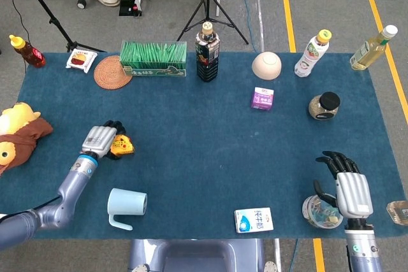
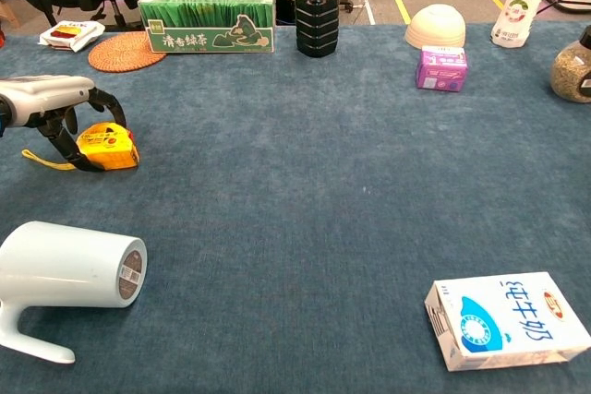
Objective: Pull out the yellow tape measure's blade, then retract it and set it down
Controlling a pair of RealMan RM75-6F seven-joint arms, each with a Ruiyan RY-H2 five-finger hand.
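The yellow tape measure [image 1: 122,146] [image 2: 108,147] lies on the blue tablecloth [image 1: 210,144] near its left side, its yellow strap trailing left. My left hand [image 1: 100,139] [image 2: 44,102] is curled round it: fingers [image 2: 103,102] arch over its top and the thumb presses its left side. No blade shows outside the case. My right hand [image 1: 348,184] hovers at the front right with its fingers spread and nothing in them; the chest view does not show it.
A pale blue mug [image 1: 126,205] [image 2: 69,274] lies on its side just in front of the tape measure. A milk carton [image 1: 253,220] [image 2: 503,320] lies front centre. A glass dish [image 1: 320,212] sits under my right hand. A plush toy [image 1: 19,133] is at the left edge.
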